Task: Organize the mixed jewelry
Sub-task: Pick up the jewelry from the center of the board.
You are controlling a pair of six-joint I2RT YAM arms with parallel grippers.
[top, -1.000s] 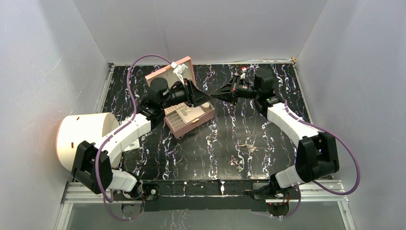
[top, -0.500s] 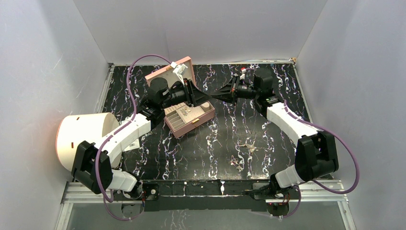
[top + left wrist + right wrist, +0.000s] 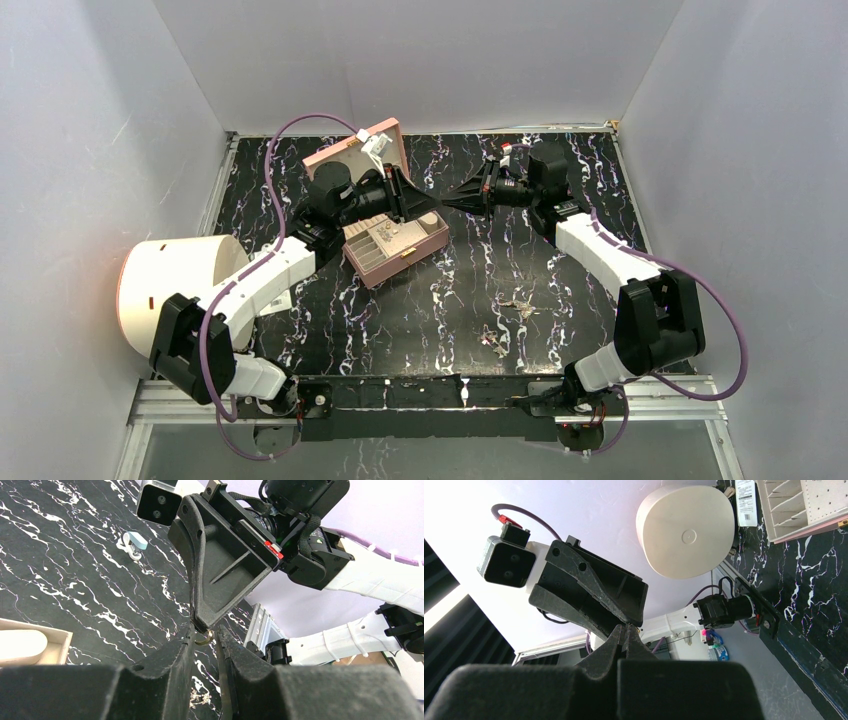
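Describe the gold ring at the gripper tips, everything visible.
The gold ring is a tiny thin loop, metallic-looking, only its lower arc showing. It hangs pinched at the tip of the shut right gripper, in the air above the black marbled table, inside the narrow gap between the fingers of the left gripper. Whether those fingers touch it cannot be told.

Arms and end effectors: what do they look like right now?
The left arm and right arm have white shells, black joints and a purple cable each. The left end effector and right end effector are matte black, with two wedge-shaped fingers tapering to narrow tips. The right one bears a small red marking.
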